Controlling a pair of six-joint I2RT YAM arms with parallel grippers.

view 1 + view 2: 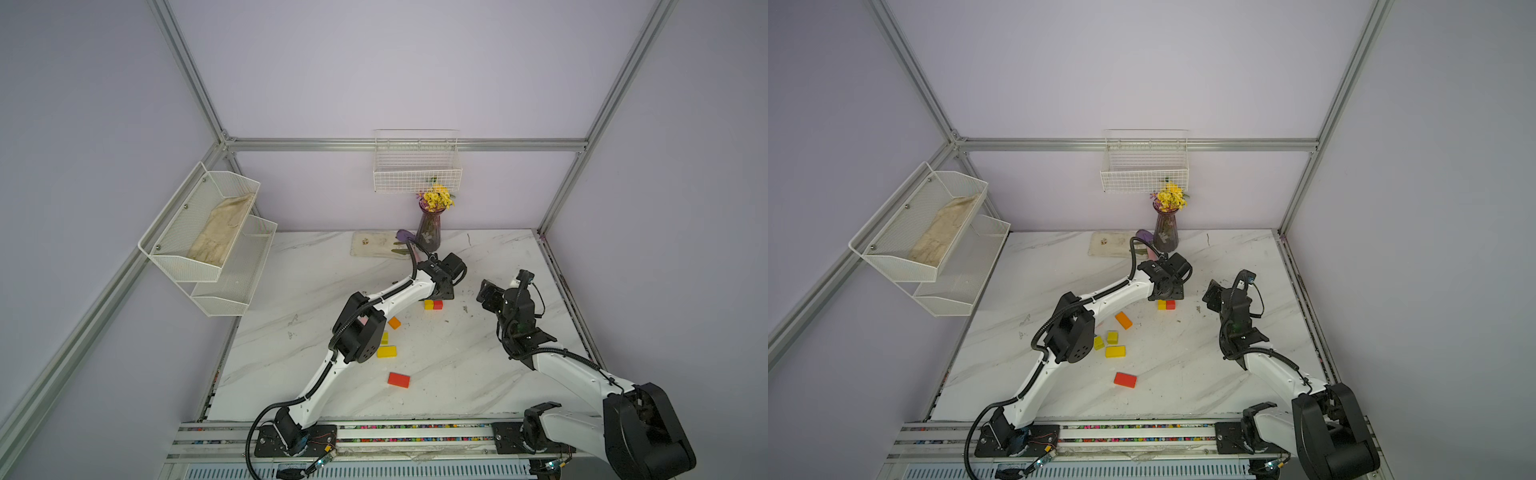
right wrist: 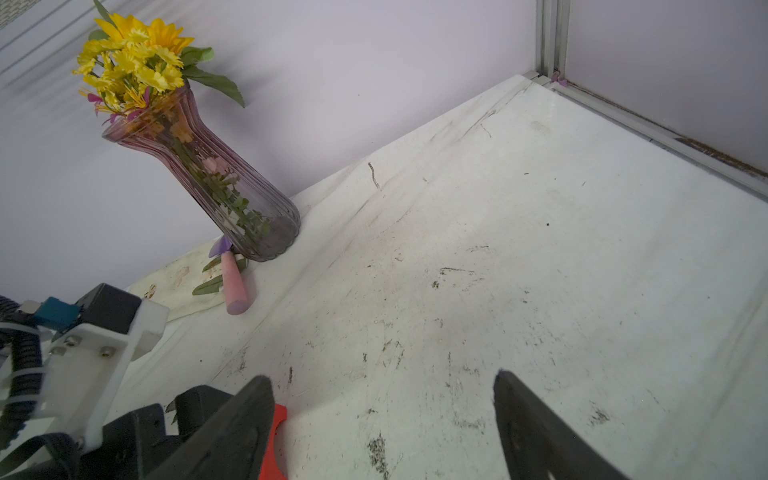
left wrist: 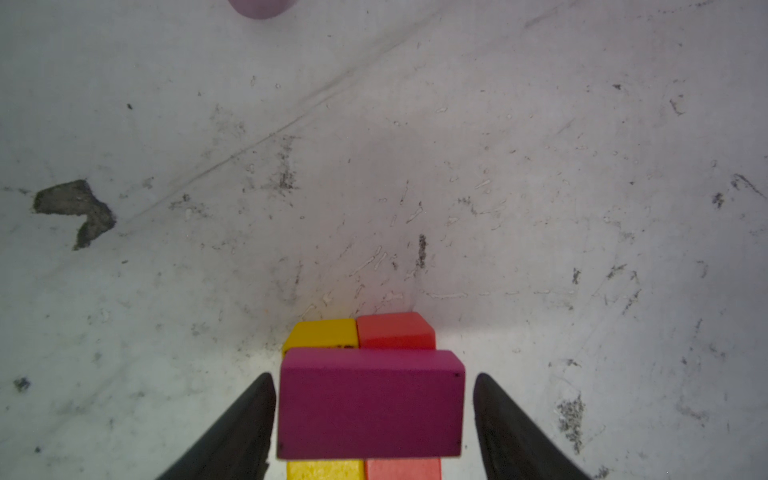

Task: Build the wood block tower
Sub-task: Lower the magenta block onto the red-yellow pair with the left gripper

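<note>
Magenta block free between parted left end effector, lower blocks half-covered; right end effector wide.

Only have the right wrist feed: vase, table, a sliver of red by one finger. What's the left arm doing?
Observer: Left gripper straddles a magenta block lying across a yellow block and a red block set side by side.
Operator: Gripping it?
Observer: No, jaws open, narrow gaps both sides.
Operator: Spare blocks?
Observer: At least five loose in a top view: orange brick, two yellow cubes, yellow brick, red brick.
</note>
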